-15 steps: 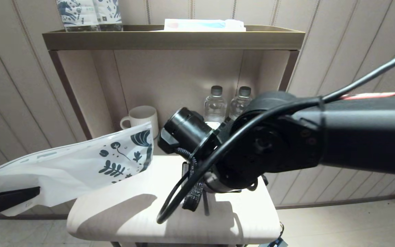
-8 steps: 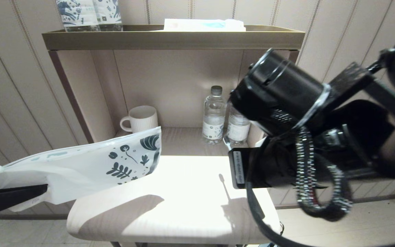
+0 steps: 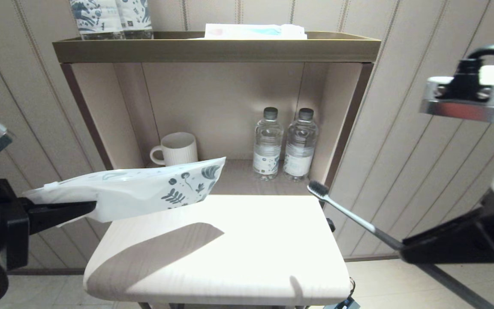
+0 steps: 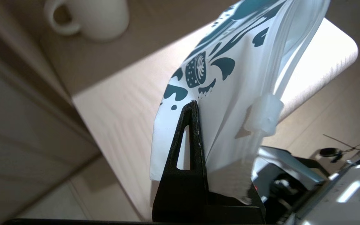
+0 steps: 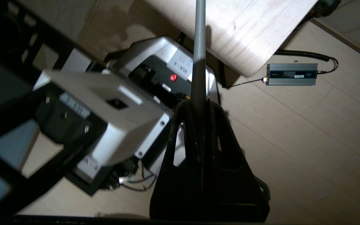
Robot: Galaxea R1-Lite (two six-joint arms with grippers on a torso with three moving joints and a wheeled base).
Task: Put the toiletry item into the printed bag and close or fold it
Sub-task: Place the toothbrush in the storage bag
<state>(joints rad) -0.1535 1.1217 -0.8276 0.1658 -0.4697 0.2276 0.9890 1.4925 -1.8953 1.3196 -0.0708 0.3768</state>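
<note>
Right gripper (image 3: 403, 249) clamped on toothbrush (image 3: 350, 214) handle, now swung clear to table's (image 3: 230, 266) right edge, bristles aimed left. Left gripper (image 3: 94, 206) pinching printed bag (image 3: 144, 193), lifted flatter above table, well apart from brush. View unblocked; insertion not begun. Behind: mug (image 3: 176, 148), two bottles (image 3: 285, 143).

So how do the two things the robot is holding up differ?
The slim grey toothbrush is thin and rigid, held at the handle by the right gripper; the flat white leaf-printed plastic bag is broad and floppy, pinched at its plain end by the left gripper. Both hang above the pale table.
</note>
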